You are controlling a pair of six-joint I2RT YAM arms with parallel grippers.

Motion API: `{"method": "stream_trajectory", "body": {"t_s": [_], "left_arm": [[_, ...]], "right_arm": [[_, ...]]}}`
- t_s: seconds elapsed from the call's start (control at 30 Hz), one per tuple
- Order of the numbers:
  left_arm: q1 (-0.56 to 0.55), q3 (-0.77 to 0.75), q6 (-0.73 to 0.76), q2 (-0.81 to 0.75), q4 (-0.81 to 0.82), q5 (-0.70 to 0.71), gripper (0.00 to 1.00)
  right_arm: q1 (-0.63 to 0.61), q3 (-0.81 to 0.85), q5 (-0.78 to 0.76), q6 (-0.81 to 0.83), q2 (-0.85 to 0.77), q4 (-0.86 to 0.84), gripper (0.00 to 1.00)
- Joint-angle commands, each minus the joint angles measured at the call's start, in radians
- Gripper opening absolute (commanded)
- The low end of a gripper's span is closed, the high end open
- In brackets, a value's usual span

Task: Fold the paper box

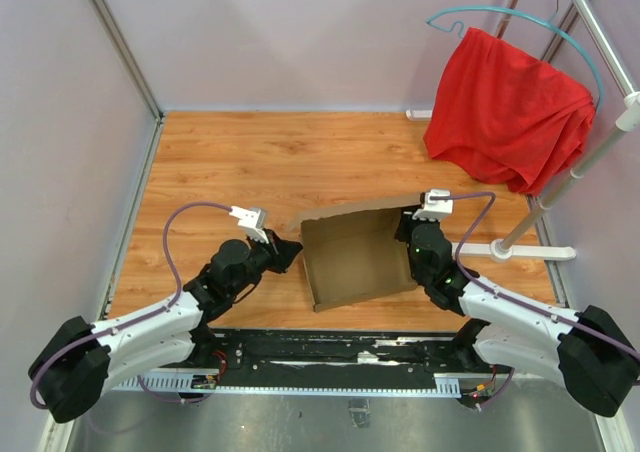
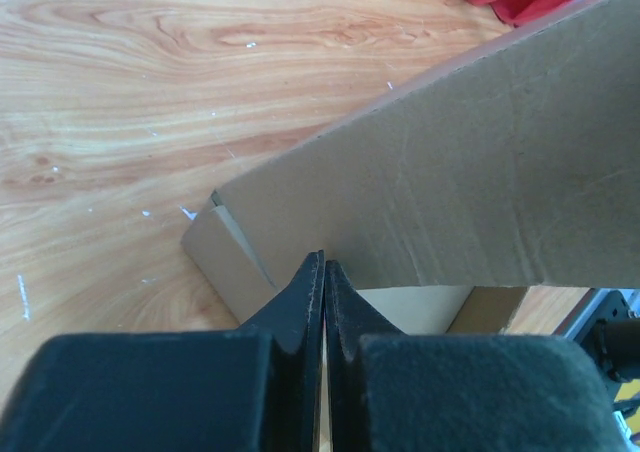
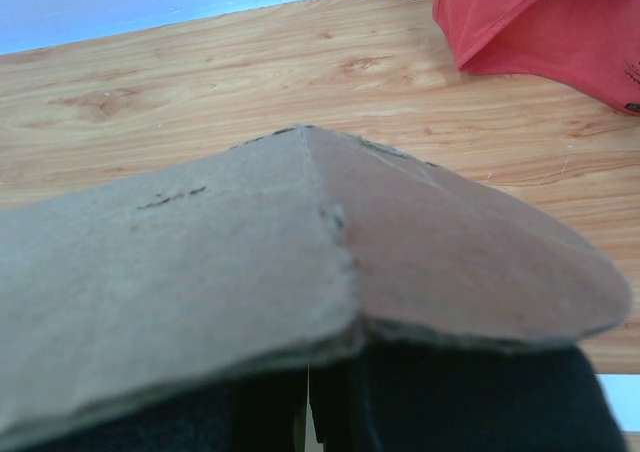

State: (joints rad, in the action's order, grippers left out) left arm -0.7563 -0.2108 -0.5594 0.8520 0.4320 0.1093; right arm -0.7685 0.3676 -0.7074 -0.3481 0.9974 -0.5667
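Plain brown cardboard paper box [image 1: 358,262] is sitting mid wooden table [image 1: 230,162], walls up. Left gripper [image 1: 289,253], fingers pressed together, is touching its left wall. Right gripper [image 1: 412,234] is working at the right wall w/ a flap hiding its fingers; can't tell its grip.

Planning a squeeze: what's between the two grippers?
Only the paper box; top view shows left gripper at its left wall, right gripper at its right wall.

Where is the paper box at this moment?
In the top view, the paper box sits front-centre on the wooden table, between the left claw at its left wall and the right claw at its far-right corner.
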Motion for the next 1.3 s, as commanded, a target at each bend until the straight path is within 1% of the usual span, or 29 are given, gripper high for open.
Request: {"method": "stream_trajectory", "body": {"t_s": [0.0, 0.17, 0.3, 0.4, 0.6, 0.67, 0.8, 0.9, 0.93, 1.0, 1.13, 1.17, 1.2, 1.23, 1.27], "left_arm": [[-0.009, -0.002, -0.022, 0.066, 0.129, -0.061, 0.02], [-0.01, -0.009, -0.006, 0.11, 0.156, -0.058, 0.02], [-0.009, 0.003, 0.007, 0.097, 0.128, -0.048, 0.02], [-0.009, 0.007, 0.021, 0.036, 0.056, -0.025, 0.02], [-0.01, 0.0, 0.051, -0.137, -0.187, 0.065, 0.04], [-0.009, -0.001, 0.048, -0.187, -0.246, 0.081, 0.04], [-0.009, 0.014, 0.034, -0.258, -0.299, 0.105, 0.04], [-0.009, 0.017, 0.035, -0.301, -0.306, 0.12, 0.04], [-0.009, 0.014, 0.042, -0.313, -0.303, 0.121, 0.04], [-0.009, -0.012, 0.064, -0.325, -0.311, 0.122, 0.03], [-0.009, -0.095, 0.122, -0.311, -0.356, 0.137, 0.04], [-0.009, -0.113, 0.13, -0.304, -0.36, 0.144, 0.04], [-0.009, -0.131, 0.14, -0.297, -0.363, 0.149, 0.04], [-0.009, -0.149, 0.15, -0.288, -0.364, 0.152, 0.04], [-0.009, -0.164, 0.159, -0.276, -0.365, 0.154, 0.04]], "right_arm": [[-0.02, 0.031, -0.009, -0.019, 0.009, 0.008, 0.01], [-0.019, 0.039, -0.002, -0.013, 0.007, 0.039, 0.01], [-0.02, 0.03, -0.003, -0.01, -0.007, 0.062, 0.01], [-0.019, 0.021, -0.005, -0.008, -0.031, 0.082, 0.01], [-0.02, -0.01, 0.0, 0.01, -0.092, 0.128, 0.02], [-0.02, -0.033, 0.013, 0.022, -0.119, 0.123, 0.04], [-0.02, -0.064, 0.054, 0.029, -0.166, 0.141, 0.11], [-0.019, -0.081, 0.058, 0.026, -0.189, 0.168, 0.13], [-0.02, -0.086, 0.06, 0.025, -0.198, 0.179, 0.16], [-0.019, -0.095, 0.067, 0.011, -0.227, 0.221, 0.36], [-0.021, -0.125, 0.081, -0.03, -0.331, 0.327, 0.53], [-0.02, -0.134, 0.087, -0.043, -0.369, 0.362, 0.64], [-0.021, -0.143, 0.095, -0.054, -0.409, 0.395, 0.91], [-0.021, -0.147, 0.102, -0.072, -0.453, 0.441, 1.0], [-0.02, -0.148, 0.113, -0.091, -0.512, 0.492, 0.99]]}}
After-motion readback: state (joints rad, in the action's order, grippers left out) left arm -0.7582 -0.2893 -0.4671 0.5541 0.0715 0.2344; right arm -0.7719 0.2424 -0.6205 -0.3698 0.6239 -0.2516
